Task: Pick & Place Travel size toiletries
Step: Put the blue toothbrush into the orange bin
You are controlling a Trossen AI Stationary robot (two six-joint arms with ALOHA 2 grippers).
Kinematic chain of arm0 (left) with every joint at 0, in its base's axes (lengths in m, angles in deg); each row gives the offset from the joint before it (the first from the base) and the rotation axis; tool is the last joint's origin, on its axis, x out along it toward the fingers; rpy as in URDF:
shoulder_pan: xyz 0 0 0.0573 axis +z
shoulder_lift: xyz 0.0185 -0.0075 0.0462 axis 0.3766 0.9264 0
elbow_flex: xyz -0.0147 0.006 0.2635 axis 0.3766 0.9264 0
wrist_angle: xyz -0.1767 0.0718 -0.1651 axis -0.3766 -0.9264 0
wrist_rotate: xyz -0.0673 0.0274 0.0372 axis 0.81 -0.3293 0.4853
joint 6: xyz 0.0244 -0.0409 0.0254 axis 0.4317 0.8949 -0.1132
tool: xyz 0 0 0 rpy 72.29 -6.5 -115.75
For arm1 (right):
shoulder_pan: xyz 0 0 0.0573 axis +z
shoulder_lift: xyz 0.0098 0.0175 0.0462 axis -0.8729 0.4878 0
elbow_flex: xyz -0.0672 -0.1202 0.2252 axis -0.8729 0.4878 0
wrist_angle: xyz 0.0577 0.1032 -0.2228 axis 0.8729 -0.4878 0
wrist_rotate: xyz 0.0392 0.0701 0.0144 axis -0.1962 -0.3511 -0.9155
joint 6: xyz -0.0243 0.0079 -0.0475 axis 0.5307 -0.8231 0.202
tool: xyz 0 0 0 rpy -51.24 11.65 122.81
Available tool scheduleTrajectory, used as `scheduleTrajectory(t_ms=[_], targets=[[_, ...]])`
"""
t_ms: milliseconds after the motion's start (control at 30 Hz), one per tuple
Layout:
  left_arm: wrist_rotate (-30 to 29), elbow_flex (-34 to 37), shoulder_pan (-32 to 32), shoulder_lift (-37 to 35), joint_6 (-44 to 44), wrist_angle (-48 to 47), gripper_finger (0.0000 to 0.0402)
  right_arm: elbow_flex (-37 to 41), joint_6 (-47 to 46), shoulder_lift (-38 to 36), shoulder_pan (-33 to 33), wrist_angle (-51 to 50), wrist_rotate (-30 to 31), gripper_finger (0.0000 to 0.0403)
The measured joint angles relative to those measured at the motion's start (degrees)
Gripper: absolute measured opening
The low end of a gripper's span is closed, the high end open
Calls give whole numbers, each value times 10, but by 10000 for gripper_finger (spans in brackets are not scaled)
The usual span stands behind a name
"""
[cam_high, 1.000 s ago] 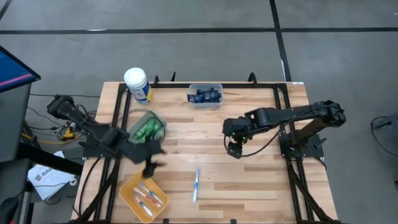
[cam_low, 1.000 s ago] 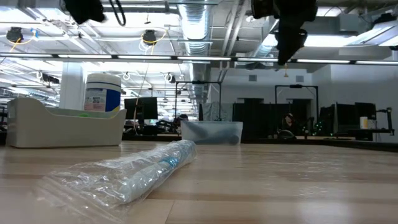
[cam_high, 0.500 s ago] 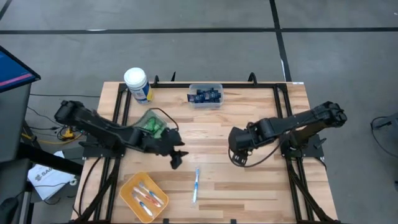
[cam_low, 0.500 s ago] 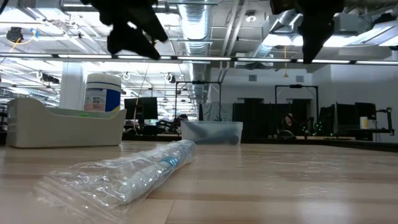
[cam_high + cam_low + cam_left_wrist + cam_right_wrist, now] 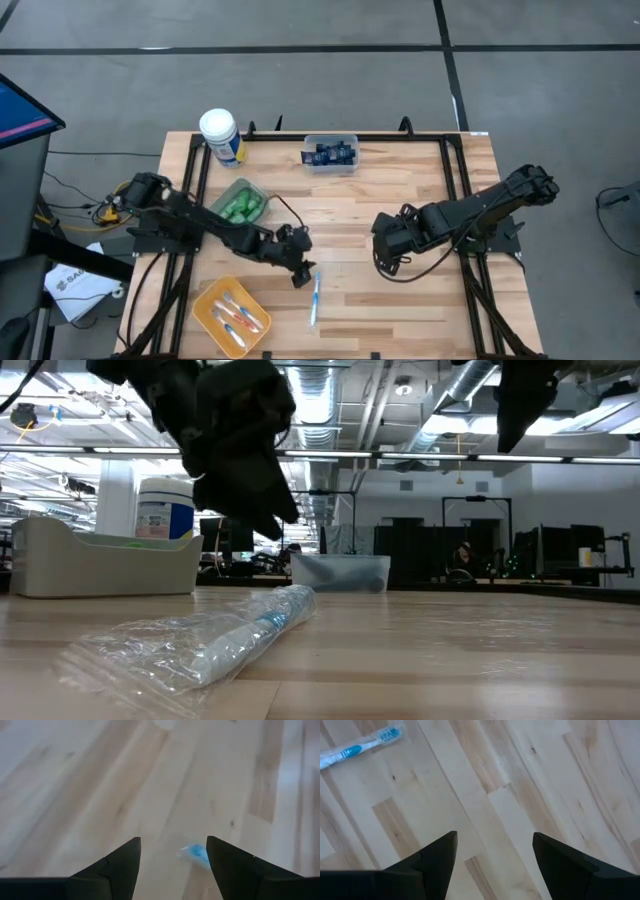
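**Reaching for the loose toothbrush**

While our left claw (image 5: 300,272) hangs open and empty, the wrapped white-blue toothbrush (image 5: 316,297) lies on the bench (image 5: 420,300) just beyond its tips. We judge the approach underway; next comes lowering astride it. Right claw (image 5: 385,255) waits open, well apart.

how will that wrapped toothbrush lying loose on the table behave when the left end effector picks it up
The wrapped toothbrush is slim and small, so probably light and fairly stiff. Its clear wrapper looks crinkly and loose, so it may slip or shift between the fingers. It lies flat on the table, so the open left end effector must probably close low.
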Motion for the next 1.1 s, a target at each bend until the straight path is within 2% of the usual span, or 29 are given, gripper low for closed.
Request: scheduleTrajectory(t_ms=[167, 400, 533, 667, 800, 933, 1100], targets=[[1, -56, -26, 58, -50, 7, 223, 0, -1, 0, 10, 0, 2, 253], [-5, -103, -41, 114, -55, 3, 223, 0, -1, 0, 22, 3, 4, 253], [-14, -104, -45, 120, -51, -18, 223, 0, -1, 0, 29, 3, 9, 253], [-48, -102, -49, 124, -50, -49, 223, 0, -1, 0, 29, 3, 14, 253], [-52, -95, -48, 124, -54, -56, 223, 0, -1, 0, 29, 3, 14, 253], [-58, -85, -44, 124, -53, -116, 223, 0, -1, 0, 29, 4, 14, 253], [-56, -72, -37, 114, 4, -160, 223, 0, -1, 0, 29, 4, 14, 253]])
